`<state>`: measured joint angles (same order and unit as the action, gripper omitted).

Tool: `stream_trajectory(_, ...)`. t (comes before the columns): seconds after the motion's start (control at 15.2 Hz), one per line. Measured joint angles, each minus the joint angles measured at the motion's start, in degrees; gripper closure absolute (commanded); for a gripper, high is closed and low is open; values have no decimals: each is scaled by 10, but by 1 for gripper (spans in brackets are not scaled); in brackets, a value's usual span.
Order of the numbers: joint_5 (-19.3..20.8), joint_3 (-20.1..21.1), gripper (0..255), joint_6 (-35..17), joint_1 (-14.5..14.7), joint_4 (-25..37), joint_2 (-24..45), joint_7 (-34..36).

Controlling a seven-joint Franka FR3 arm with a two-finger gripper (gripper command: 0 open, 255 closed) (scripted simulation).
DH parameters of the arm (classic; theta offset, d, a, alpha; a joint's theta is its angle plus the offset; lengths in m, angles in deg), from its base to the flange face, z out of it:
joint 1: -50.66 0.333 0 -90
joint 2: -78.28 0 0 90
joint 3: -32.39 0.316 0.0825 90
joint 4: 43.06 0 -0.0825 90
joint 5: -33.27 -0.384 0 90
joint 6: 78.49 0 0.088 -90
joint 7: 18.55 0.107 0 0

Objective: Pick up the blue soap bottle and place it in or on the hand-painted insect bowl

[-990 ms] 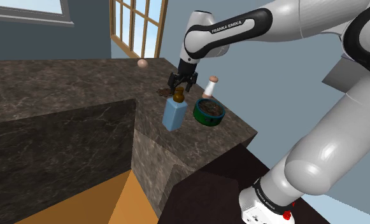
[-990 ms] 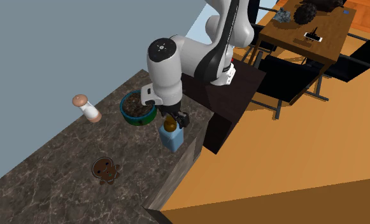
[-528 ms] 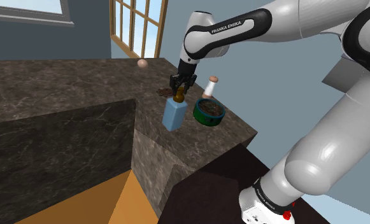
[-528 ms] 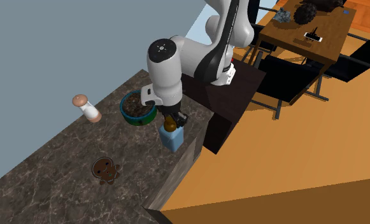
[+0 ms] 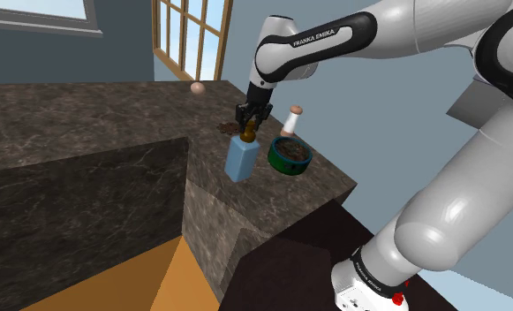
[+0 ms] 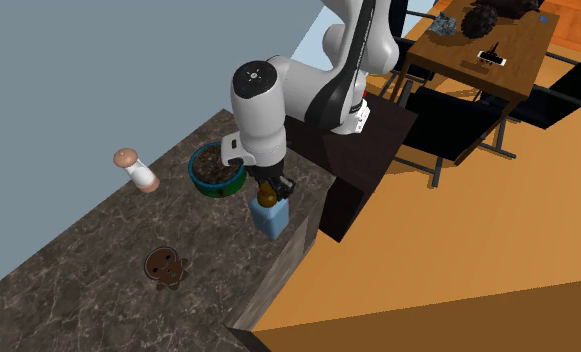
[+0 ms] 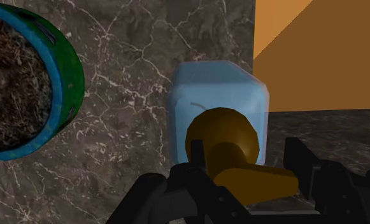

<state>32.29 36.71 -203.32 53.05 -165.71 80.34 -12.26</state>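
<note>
Small change over the last second, but it matters. The all-black two-finger gripper (image 5: 250,124) has been narrowing its fingers from a wider spread, and now they're pinching the brownish-gold pump head (image 7: 220,130) of the pale blue, boxy, see-through soap bottle (image 5: 239,161). In the wrist view one finger is pressing on the pump's collar and the other is sitting at the tip of the spout. I think that's real contact on both sides, though the spout end is partly hidden, so don't quote me. The arm itself is barely shifting, and the bottle isn't lifting yet. It's standing upright on the dark, white-veined stone countertop (image 5: 86,115), close to the counter's front edge.

My read: the grab is just finishing and the lift is coming next (the placing is all still to do).

The target is sitting just beside the bottle — a round bowl (image 5: 285,166) with a glossy green outer wall, a blue rim and a mottled brown inside. Behind it a white cylindrical shaker (image 5: 292,119) with a tan knob is standing.

Handling-wise, that pump is smooth and rounded — a narrow thing to be hanging a squarish bottle from, so I'm expecting some swing.
</note>
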Motion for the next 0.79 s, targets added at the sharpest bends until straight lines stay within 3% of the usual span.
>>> stream_trajectory(0.79, -2, -1, 255, 75, -1, 48, -27, -1)
